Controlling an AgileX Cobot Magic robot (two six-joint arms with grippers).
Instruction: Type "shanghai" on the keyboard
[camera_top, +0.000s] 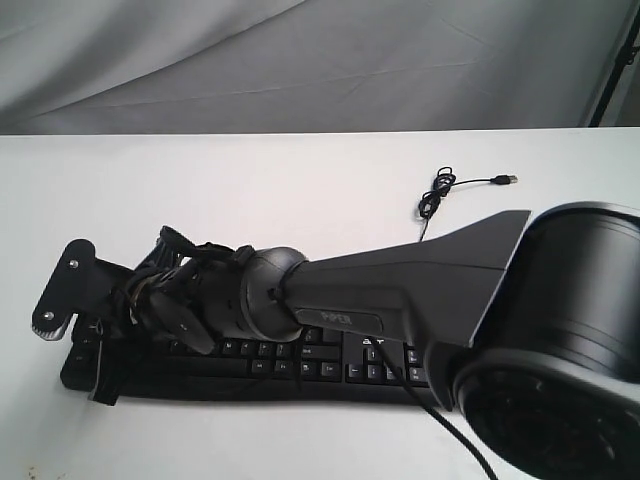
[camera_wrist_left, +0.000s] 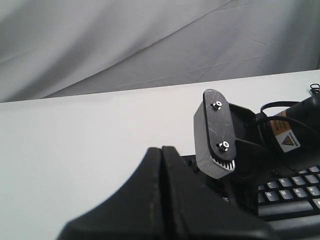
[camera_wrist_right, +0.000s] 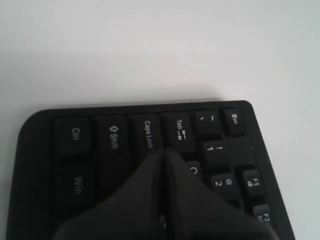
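The black keyboard (camera_top: 300, 365) lies along the near side of the white table, largely covered by my right arm, which reaches across from the right to its left end. My right gripper (camera_top: 105, 378) (camera_wrist_right: 164, 151) is shut and empty. Its tips hover over the keyboard (camera_wrist_right: 75, 135) where the Caps Lock and Tab keys meet, beside Q; whether they touch a key I cannot tell. My left gripper (camera_wrist_left: 161, 150) is also shut and empty. It sits just off the left end of the keyboard (camera_wrist_left: 295, 187) and does not show in the exterior view.
The keyboard's thin cable (camera_top: 437, 192) coils on the table behind it, ending in a USB plug (camera_top: 508, 179). A grey plate with two screws (camera_wrist_left: 215, 135) (camera_top: 62, 285) on the right wrist stands close ahead of my left gripper. A grey curtain hangs behind the table.
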